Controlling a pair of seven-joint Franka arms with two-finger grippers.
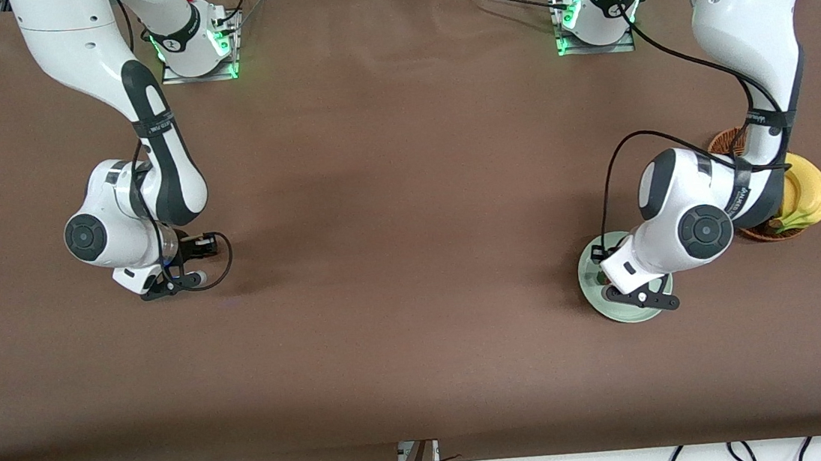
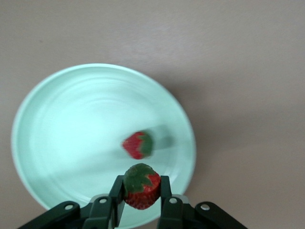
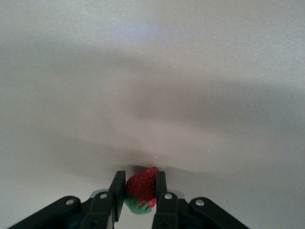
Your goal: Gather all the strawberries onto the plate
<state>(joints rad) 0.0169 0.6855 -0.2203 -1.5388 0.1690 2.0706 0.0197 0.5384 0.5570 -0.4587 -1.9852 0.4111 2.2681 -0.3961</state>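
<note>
The brown table point(image 1: 395, 224) takes up pretty much the whole front view, with the 2 Franka arms reaching in from their bases along the top edge.

Toward the left arm's end there's a brown wicker basket point(image 1: 724, 142), mostly covered by the arm, with a bunch of yellow bananas point(image 1: 807, 192) sitting in it.

Just beside the basket, nearer to the front camera, is the pale mint-green plate point(image 1: 590, 282). It's flat on the table and the left arm's wrist hides a good chunk of it from the front.

The left gripper point(image 2: 141, 193) hangs over the plate near its rim, jaws clamped on a strawberry point(image 2: 141, 187), leafy top facing the wrist camera.

The right gripper point(image 3: 141, 191) is way over at the right arm's end of the table, down low at the cloth, well apart from the plate. Its jaws are pinched in on a second strawberry point(image 3: 143, 187), green top pointing back toward the wrist camera.

A third strawberry point(image 2: 137, 144) is already lying in the plate, on its side, roughly between the middle and the rim. It looks a bit smeared in the left wrist view.
</note>
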